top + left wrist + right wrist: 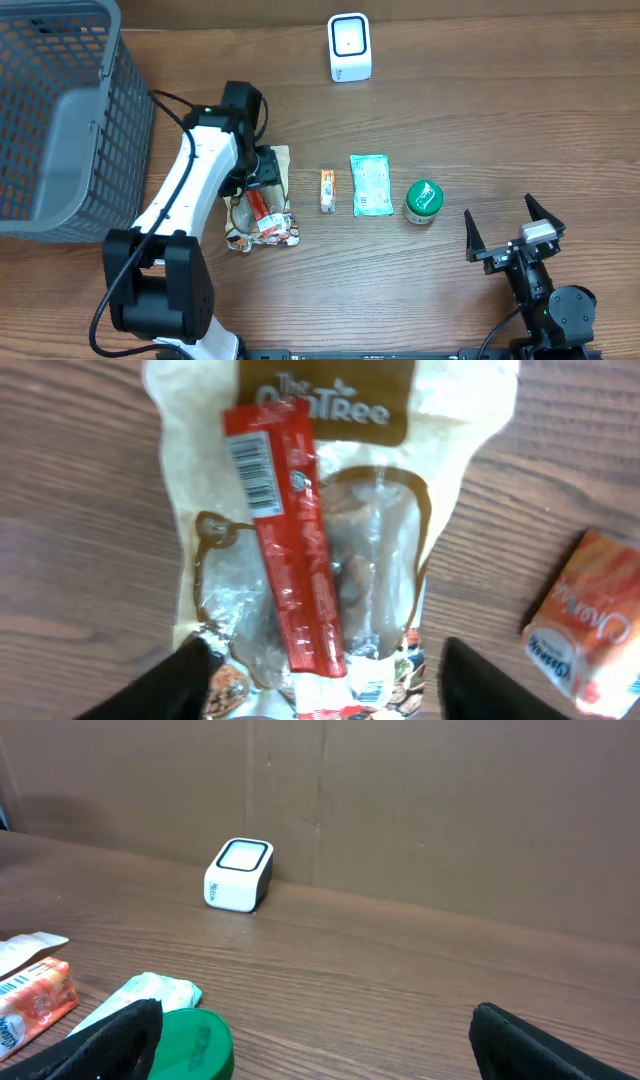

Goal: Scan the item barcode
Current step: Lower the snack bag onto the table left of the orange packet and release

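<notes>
Early stage, nothing lifted yet. Left gripper (330,656) spread, empty, straddles red stick packet (290,540) lying barcode-up on snack pouch (200,490). Right gripper (498,210) wide, idle. Remaining: grasp, present barcode to scanner (350,47).

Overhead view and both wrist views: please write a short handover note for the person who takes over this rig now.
Left end effector: open, fingers on either side of the red stick sachet, which lies on the clear snack pouch. Nothing is gripped.
Right end effector: open and empty, at the near right of the table.
Scanner: stands at the far side of the table.
Done: no item lifted or scanned yet; the sachet's barcode faces up.
Left: grip an item and present its barcode to the scanner.
</notes>
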